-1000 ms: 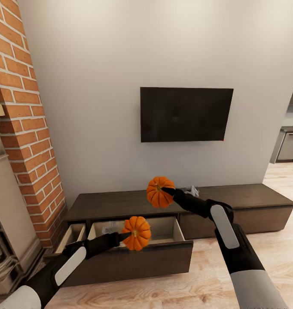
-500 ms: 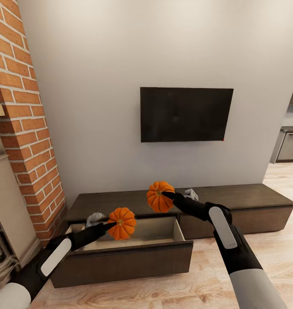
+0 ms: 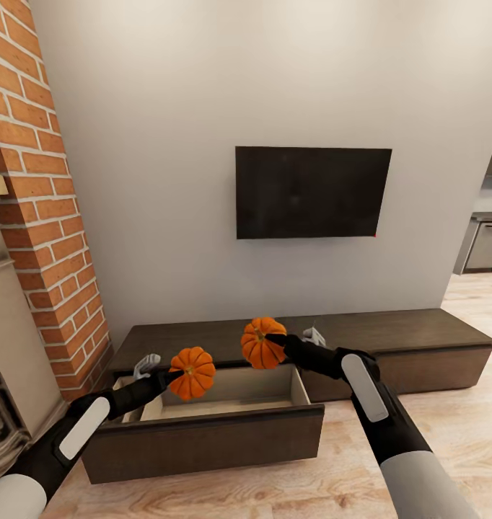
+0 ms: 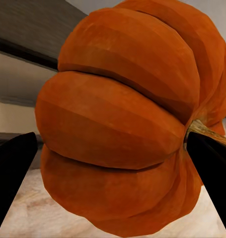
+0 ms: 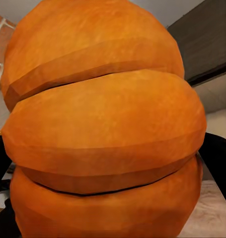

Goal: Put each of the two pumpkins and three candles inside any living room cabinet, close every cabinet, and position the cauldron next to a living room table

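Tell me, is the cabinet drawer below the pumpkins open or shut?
Open: the drawer is pulled out from the cabinet, tan insides showing.

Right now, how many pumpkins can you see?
2: one pumpkin in the left gripper and one in the right gripper, both above the open drawer.

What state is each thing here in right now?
Left pumpkin: held above the open drawer.
Right pumpkin: held over the drawer's back edge.
Left end effector: shut on its pumpkin.
Right end effector: shut on its pumpkin.
Cabinet: one drawer pulled open.
TV: screen dark.
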`<state>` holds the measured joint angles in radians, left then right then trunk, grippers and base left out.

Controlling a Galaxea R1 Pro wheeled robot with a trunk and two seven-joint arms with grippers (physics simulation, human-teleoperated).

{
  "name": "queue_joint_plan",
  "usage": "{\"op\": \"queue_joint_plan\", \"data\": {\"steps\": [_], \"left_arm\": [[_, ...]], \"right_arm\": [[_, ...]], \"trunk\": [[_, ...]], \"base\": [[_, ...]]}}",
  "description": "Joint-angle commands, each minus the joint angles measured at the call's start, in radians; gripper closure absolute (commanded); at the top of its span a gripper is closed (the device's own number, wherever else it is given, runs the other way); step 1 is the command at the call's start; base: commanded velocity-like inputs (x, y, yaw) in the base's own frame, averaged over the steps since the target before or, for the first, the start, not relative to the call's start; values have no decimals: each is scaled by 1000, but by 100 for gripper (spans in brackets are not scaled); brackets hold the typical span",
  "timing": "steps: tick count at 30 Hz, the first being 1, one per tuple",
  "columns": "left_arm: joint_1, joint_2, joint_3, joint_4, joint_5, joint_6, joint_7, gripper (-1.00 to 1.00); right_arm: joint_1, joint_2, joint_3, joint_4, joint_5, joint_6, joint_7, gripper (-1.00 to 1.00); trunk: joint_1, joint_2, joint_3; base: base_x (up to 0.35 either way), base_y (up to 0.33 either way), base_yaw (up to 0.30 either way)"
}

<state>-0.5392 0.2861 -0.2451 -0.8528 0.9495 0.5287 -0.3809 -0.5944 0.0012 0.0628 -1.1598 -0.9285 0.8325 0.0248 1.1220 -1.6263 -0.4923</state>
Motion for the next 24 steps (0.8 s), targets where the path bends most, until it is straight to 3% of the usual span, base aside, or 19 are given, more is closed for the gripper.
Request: {"op": "queue_joint_plan", "data": {"steps": [1,5,12,20,24], "left_arm": [[-1,0,-2,0,8,4,7,100],[-1,-4,-2,0,10,4,54,100],[-1,-8,-3,-7,16,4,111,100],[-1,-11,-3,-7,13,4,117,100],[-3,-11,-2,-3,14,3,139,100]], "right_arm": [[-1,0,0,8,1,1,-1,100],[-3,0,4,72,4,-27,-8,100],[-12,6,61,173,65,-73,-12,100],[-21,31,66,203,73,-147,-15,100],[-70,61,82,318,72,-251,-14,100]], "trunk": [[0,-1,-1],[0,-1,-1],[0,-1,-1],[0,-1,-1],[0,-1,-1]], "base": [[0,0,0],[0,0,0],[0,0,0],[0,0,0],[0,0,0]]}}
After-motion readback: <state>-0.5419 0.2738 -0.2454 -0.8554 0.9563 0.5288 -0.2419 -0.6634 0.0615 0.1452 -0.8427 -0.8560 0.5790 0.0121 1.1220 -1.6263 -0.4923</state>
